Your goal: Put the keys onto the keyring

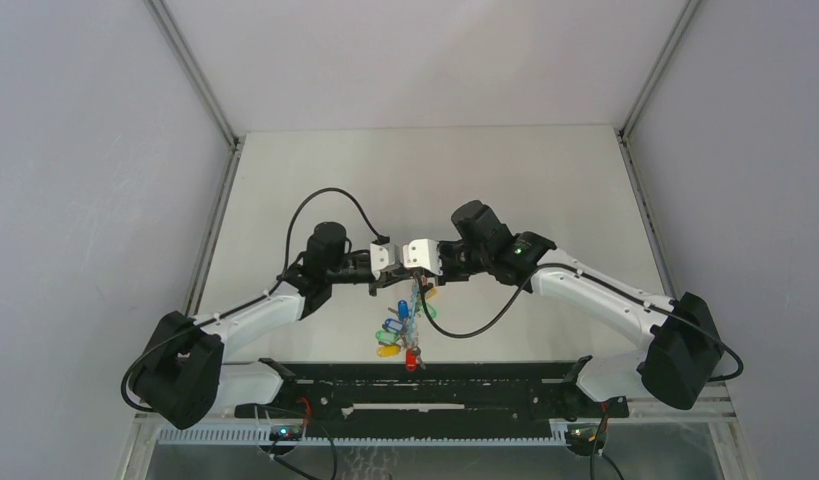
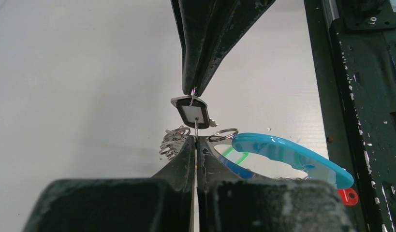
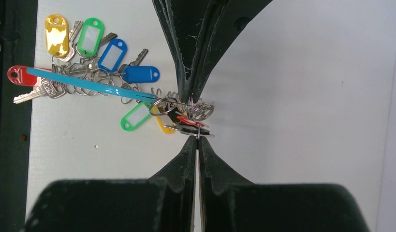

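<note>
Both grippers meet tip to tip above the middle of the table. My left gripper [image 2: 196, 139] is shut on a thin wire at the end of the keyring [image 2: 283, 151], whose turquoise segment curves away to the right. My right gripper [image 3: 197, 139] is shut on the small ring of a black-framed key tag [image 2: 192, 112] that hangs between the two sets of tips. The other keys [image 3: 89, 53], with yellow, green, blue and red tags, hang bunched on the keyring [image 3: 89, 84], which shows edge-on. In the top view the bunch [image 1: 400, 328] dangles below the left gripper [image 1: 390, 262] and right gripper [image 1: 415, 262].
A black rail [image 1: 415, 385] runs along the table's near edge, just below the hanging keys. Grey enclosure walls [image 1: 85, 150] stand on both sides and at the back. The table top [image 1: 435, 170] is white.
</note>
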`<state>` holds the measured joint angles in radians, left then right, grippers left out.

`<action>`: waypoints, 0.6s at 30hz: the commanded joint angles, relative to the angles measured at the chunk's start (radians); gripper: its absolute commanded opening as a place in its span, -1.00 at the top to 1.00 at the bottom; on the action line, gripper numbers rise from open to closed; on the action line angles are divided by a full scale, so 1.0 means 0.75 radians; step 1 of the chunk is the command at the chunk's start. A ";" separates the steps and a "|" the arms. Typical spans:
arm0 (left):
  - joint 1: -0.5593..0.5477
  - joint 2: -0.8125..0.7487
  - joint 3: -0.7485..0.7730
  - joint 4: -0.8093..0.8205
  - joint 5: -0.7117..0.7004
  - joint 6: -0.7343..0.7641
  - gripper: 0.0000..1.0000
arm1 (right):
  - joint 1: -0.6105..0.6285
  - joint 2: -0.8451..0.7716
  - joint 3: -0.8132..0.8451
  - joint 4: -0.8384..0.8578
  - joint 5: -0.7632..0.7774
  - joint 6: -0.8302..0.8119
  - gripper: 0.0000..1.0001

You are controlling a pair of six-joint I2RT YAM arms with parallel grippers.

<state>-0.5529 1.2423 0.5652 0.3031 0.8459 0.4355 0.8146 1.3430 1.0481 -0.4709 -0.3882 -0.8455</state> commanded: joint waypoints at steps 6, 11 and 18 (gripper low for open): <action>-0.007 -0.039 0.081 0.097 0.042 -0.019 0.99 | 0.000 -0.008 0.004 0.008 0.005 0.017 1.00; -0.007 -0.038 0.081 0.099 0.042 -0.020 1.00 | 0.000 0.002 0.008 0.001 -0.007 0.014 1.00; -0.006 -0.034 0.083 0.101 0.045 -0.021 1.00 | 0.000 0.021 0.022 -0.016 -0.027 0.007 1.00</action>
<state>-0.5541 1.2423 0.5652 0.3229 0.8497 0.4286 0.8139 1.3483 1.0481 -0.4850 -0.3904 -0.8459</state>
